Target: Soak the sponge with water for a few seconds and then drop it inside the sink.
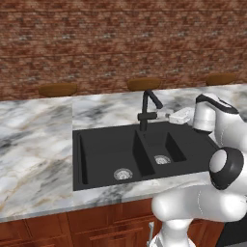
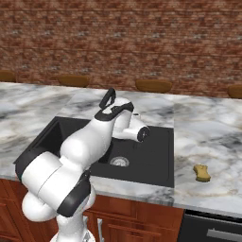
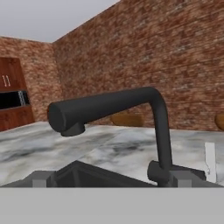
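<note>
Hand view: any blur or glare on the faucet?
Hand view: faucet reads matte, no glare, edges slightly soft. Left base view: sink basins uniformly dark, drains still visible. Right base view: sponge evenly lit on the counter.

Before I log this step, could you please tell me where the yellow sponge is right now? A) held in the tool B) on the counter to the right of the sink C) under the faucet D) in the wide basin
B: the sponge lies on the marble counter, right of the sink.

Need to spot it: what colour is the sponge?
Yellow; the sponge shows best in the right base view, on the counter.
</note>
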You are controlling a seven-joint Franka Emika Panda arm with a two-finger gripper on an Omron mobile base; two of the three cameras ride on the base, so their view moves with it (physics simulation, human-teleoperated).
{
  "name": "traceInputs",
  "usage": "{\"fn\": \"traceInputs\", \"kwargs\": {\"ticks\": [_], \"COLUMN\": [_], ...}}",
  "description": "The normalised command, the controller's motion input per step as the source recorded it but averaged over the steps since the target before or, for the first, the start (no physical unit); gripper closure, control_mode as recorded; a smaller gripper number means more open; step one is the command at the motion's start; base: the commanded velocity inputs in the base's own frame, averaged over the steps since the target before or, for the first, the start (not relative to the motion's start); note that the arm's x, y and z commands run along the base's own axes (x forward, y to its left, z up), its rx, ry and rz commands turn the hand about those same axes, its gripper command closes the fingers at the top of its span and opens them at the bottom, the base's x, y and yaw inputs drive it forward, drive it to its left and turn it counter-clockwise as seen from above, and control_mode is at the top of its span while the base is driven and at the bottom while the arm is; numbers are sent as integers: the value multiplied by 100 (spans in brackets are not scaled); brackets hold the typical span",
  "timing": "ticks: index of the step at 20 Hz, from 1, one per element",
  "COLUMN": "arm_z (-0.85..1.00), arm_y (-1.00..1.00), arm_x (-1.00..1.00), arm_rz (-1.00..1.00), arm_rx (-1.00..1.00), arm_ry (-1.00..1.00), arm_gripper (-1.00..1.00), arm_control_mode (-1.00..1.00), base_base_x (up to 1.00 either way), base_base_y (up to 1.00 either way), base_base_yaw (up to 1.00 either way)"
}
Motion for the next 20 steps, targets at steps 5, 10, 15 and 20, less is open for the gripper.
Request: {"fn": "traceInputs", "kwargs": {"ticks": [5, 10, 15, 20], "arm_z": [0, 0, 0, 0], "arm_y": [0, 0, 0, 0], "arm_x": [21, 21, 23, 27], "arm_rz": [0, 0, 0, 0], "arm_rx": [0, 0, 0, 0], "arm_ry": [-4, 0, 0, 0], "arm_gripper": [-100, -100, -100, -100], "arm_control_mode": [-100, -100, -100, -100], "base_base_x": [0, 0, 0, 0], "base_base_y": [0, 0, 0, 0], "base_base_yaw": [0, 0, 0, 0]}}
